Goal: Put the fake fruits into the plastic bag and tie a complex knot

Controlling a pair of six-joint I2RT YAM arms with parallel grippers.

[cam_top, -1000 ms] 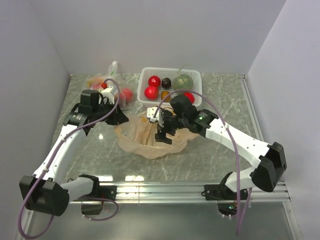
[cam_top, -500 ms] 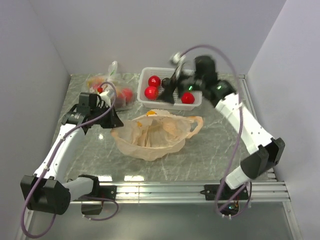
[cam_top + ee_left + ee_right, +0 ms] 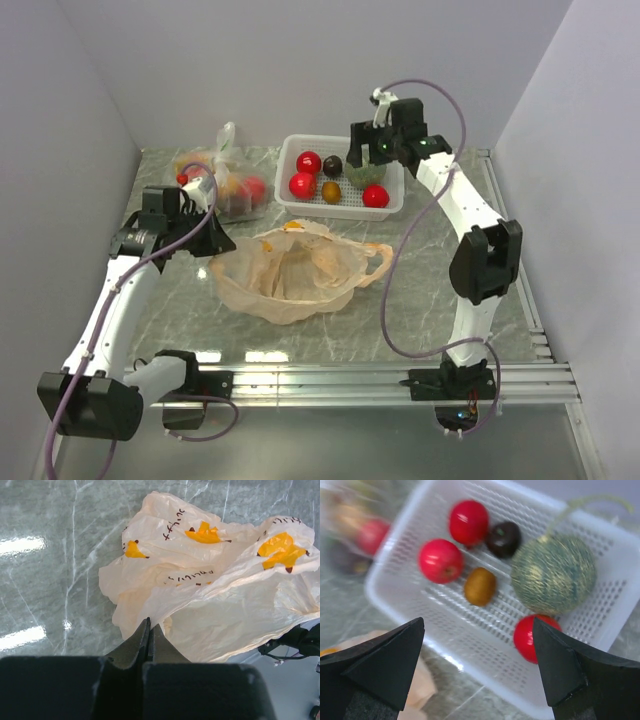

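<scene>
- The left gripper [image 3: 212,243] is seen well above the left side of the marbled green table [image 3: 430,290]. Its fingers [image 3: 135,642] are pressed together on the near edge of the plastic bag [image 3: 290,280].
- Behind that gripper, a clear bag of mixed fruit [image 3: 225,185] is seen at the back of the table, right beside the basket.
- The plastic bag, thin and peach-orange, is spread crumpled at mid-table, just in front of the basket, with one loop handle pointing right. In the left wrist view its printed orange marks [image 3: 280,550] are shown. No fruit can be made out inside it.
- A white slotted basket [image 3: 345,140] stands at the back centre. All six fake fruits are held in it.
- Three red balls are shown, two at the basket's left [image 3: 309,162] [image 3: 302,185] and one at its front right corner [image 3: 376,196].
- A maroon fruit [image 3: 333,166] and an orange-brown fruit [image 3: 331,191] lie between them.
- The green netted melon [image 3: 553,574] is set at the basket's right end, partly covered by the arm in the overhead view.
- The right gripper [image 3: 368,160] hangs above the basket's right half with its fingers [image 3: 385,660] spread wide. Nothing is held between them, and no fruit is touched.
</scene>
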